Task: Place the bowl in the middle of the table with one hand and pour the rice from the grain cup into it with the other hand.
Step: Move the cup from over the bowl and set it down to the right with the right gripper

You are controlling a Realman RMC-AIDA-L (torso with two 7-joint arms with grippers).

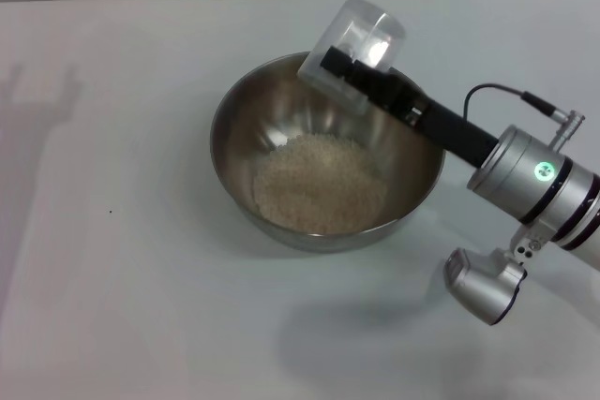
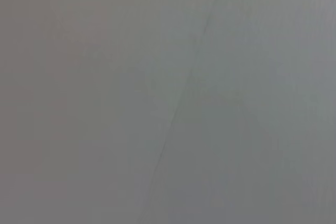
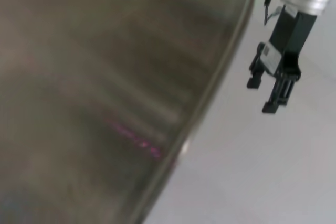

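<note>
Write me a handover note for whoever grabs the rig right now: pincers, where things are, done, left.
Right pincer: shut on the grain cup, holding it tipped over the far rim of the bowl. The cup looks empty.
Left pincer: open, holding nothing, hanging off to the side above the table; it is out of the head view.
Bowl: standing on the table about mid-view, with the rice heaped in its bottom.
Done: bowl placed, rice poured, as far as the head view shows.
Left: probably just righting the cup and setting it down clear of the bowl.
</note>
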